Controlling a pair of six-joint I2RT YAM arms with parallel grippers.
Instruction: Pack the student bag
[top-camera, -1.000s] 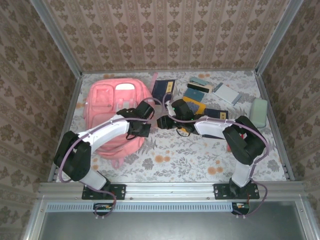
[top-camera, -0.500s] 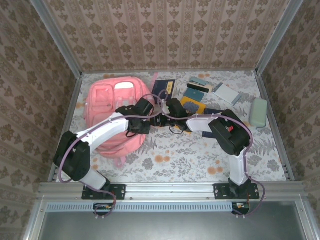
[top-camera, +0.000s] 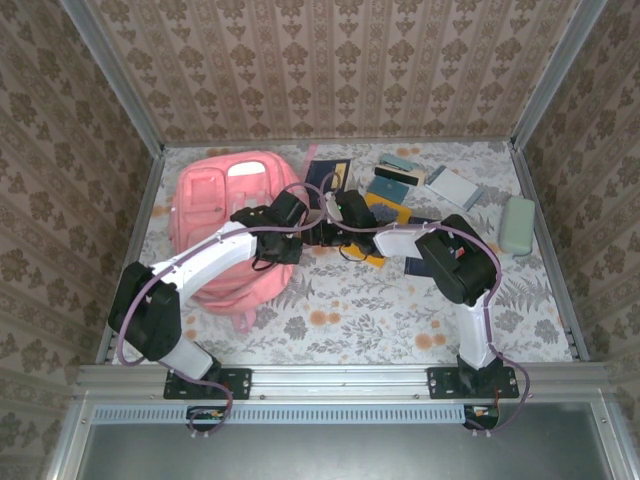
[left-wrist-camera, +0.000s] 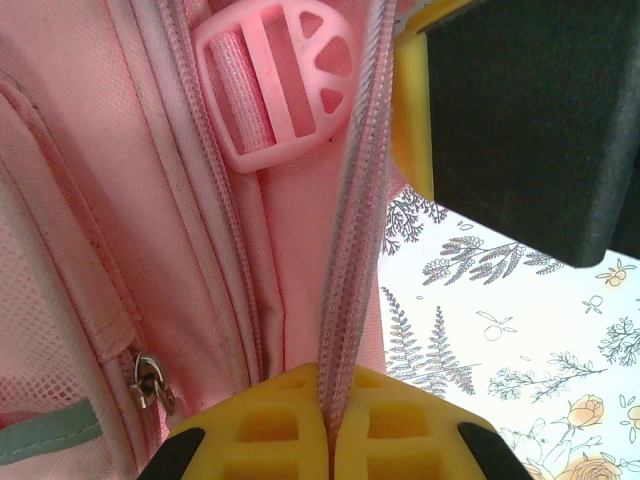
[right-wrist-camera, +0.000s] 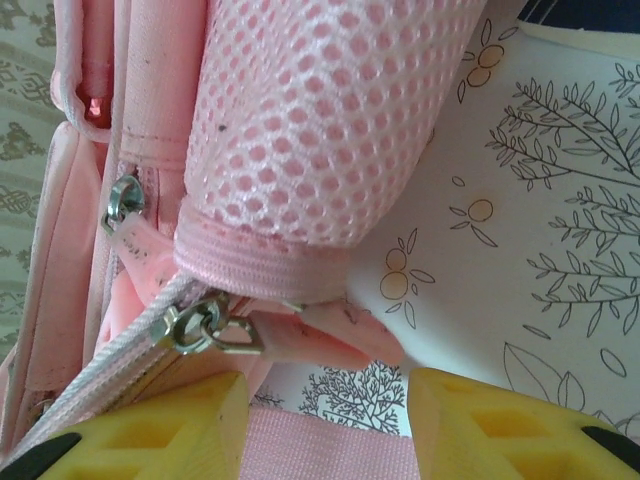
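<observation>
You get the whole table (top-camera: 400, 310) from the top camera, looking down; both wrist cameras sit tight against the student bag (top-camera: 205, 210), sharing its side edge

- You are working in a robot test cell dressed up as a home room, not a real home.
- The walls (top-camera: 340, 70) around you carry brown damask wallpaper, yet bare aluminium posts (top-camera: 110, 70) frame them at the corners.
- The table (top-camera: 380, 310) wears a floral cloth, the sort you find in a dining room.
- A metal rail (top-camera: 340, 378) runs along its near edge, with the left arm (top-camera: 200, 263) and the right arm (top-camera: 462, 270) bolted to it.
- A pink student bag (top-camera: 210, 200) and books (top-camera: 455, 187) give it the look of a pupil's desk.
</observation>
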